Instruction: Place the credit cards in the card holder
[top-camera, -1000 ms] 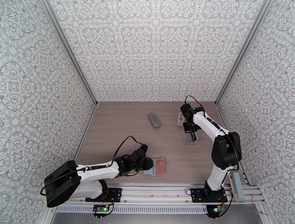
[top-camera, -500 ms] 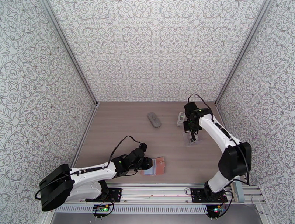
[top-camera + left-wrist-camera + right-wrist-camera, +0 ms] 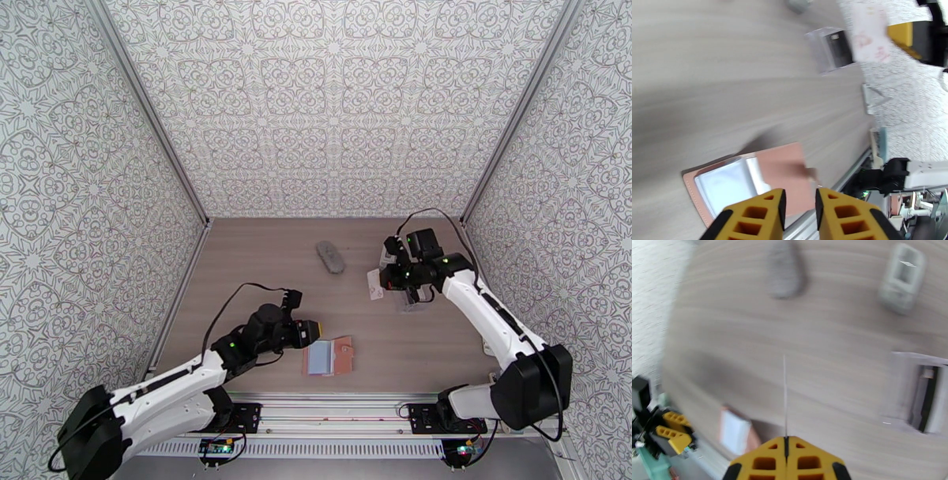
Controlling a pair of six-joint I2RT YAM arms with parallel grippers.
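The card holder (image 3: pixel 340 355) is a pink wallet lying open near the front edge, with a pale blue-grey panel (image 3: pixel 319 358) on its left half. The left wrist view has the holder (image 3: pixel 784 167) just ahead of my fingers. My left gripper (image 3: pixel 314 329) hovers left of it, jaws slightly apart and nothing between them (image 3: pixel 798 205). My right gripper (image 3: pixel 385 278) is shut on a white credit card (image 3: pixel 374 284), held above the table left of the clear stand. That card appears edge-on (image 3: pixel 785 394) in the right wrist view and flat (image 3: pixel 869 33) in the left wrist view.
A clear acrylic stand (image 3: pixel 411 298) sits under the right arm, also (image 3: pixel 920 398). A grey oblong object (image 3: pixel 330 256) and a small white device (image 3: pixel 387 254) lie toward the back. Patterned walls enclose the table on three sides.
The left gripper drew back leftward off the card holder and its jaws parted a little. The right arm swung left from the clear stand, carrying the white card.
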